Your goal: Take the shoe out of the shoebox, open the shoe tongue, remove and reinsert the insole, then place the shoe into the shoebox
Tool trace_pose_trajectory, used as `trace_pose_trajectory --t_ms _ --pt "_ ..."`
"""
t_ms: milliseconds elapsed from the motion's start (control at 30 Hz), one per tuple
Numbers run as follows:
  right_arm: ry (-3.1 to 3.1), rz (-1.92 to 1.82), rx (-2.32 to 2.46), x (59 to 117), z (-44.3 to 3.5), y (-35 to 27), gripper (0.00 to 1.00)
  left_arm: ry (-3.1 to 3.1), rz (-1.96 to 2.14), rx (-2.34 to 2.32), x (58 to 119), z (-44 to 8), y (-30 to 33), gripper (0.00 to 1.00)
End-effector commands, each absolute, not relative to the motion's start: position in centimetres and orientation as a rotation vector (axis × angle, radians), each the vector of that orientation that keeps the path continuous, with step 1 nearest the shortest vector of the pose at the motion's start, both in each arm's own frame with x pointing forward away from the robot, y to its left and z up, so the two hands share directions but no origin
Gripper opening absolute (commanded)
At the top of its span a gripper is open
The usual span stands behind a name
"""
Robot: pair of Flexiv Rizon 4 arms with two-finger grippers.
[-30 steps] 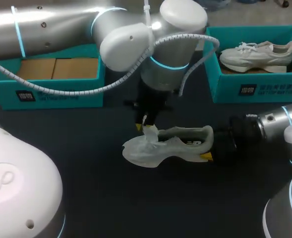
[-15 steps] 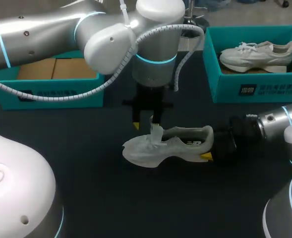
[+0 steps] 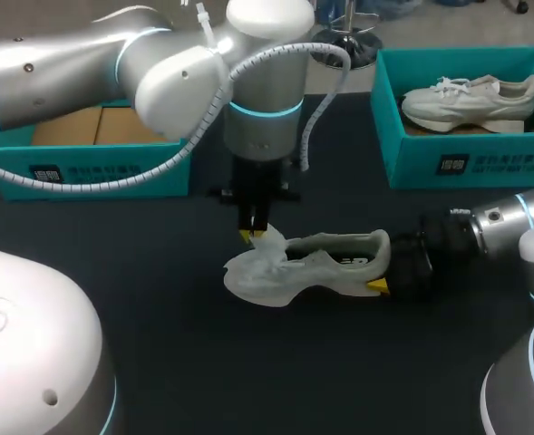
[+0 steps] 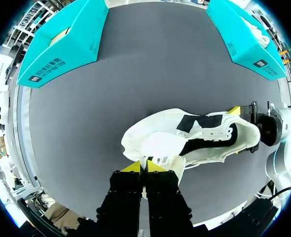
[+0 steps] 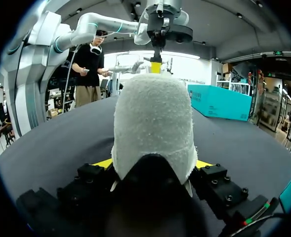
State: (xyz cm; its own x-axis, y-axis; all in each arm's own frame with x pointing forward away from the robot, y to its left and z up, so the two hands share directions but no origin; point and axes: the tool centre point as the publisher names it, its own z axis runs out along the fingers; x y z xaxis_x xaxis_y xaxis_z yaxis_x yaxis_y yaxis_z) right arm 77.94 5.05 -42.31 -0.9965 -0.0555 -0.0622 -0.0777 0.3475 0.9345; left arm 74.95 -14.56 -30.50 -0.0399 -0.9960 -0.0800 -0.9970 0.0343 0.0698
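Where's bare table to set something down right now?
Free: the table strip in front of the shoe, toward the robot, and the patch beside its toe, in front of the left shoebox. Crowded: mid-table, left gripper pinching the tongue, right gripper on the heel. The right shoebox holds another shoe.

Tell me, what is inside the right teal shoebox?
A white shoe lies in the shoebox, on brown lining. Whatever is under the shoe is covered.

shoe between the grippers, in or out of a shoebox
Out: the shoe sits on the table, right gripper shut on its heel.
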Motion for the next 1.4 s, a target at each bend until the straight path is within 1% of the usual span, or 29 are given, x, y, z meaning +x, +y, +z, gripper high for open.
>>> trace_pose_trajectory --t_ms 33,133,233,333,367,400,433,500,533,667,867,1400 --pt "2.565 1.774 -0.124 77.9 -42.6 5.1 0.0 2.296 0.121 -2.201 74.9 -31.5 -12.9 0.06" --pt "2.565 1.774 -0.124 77.9 -42.6 5.1 0.0 2.305 0.119 -2.205 74.6 -31.6 -12.6 0.03" --pt "2.565 1.774 -0.124 77.9 -42.6 5.1 0.0 2.32 0.118 -2.204 74.6 -31.9 -12.5 0.06" --pt "2.565 1.774 -0.124 77.9 -42.6 5.1 0.0 2.337 0.104 -2.199 74.4 -31.7 -12.5 0.06" --pt "2.565 1.774 -0.124 77.9 -42.6 5.1 0.0 2.354 0.094 -2.199 74.4 -31.6 -12.5 0.1" --pt "2.565 1.774 -0.124 77.9 -42.6 5.1 0.0 2.36 0.089 -2.197 74.3 -31.3 -12.5 0.2" --pt "2.565 1.774 -0.124 77.9 -42.6 5.1 0.0 2.374 0.066 -2.185 74.4 -31.1 -12.6 0.35" --pt "2.565 1.774 -0.124 77.9 -42.6 5.1 0.0 2.411 0.033 -2.155 74.5 -30.3 -12.9 0.52" --pt "2.565 1.774 -0.124 77.9 -42.6 5.1 0.0 2.438 0.017 -2.13 74.6 -29.9 -13.2 1.0" --pt "2.565 1.774 -0.124 77.9 -42.6 5.1 0.0 2.572 -0.098 -1.946 75.0 -28.0 -14.6 1.0" --pt "2.565 1.774 -0.124 77.9 -42.6 5.1 0.0 2.847 -0.277 -1.374 75.4 -25.6 -17.6 1.0" --pt "2.565 1.774 -0.124 77.9 -42.6 5.1 0.0 2.847 -0.277 -1.374 75.4 -25.6 -17.6 1.0"
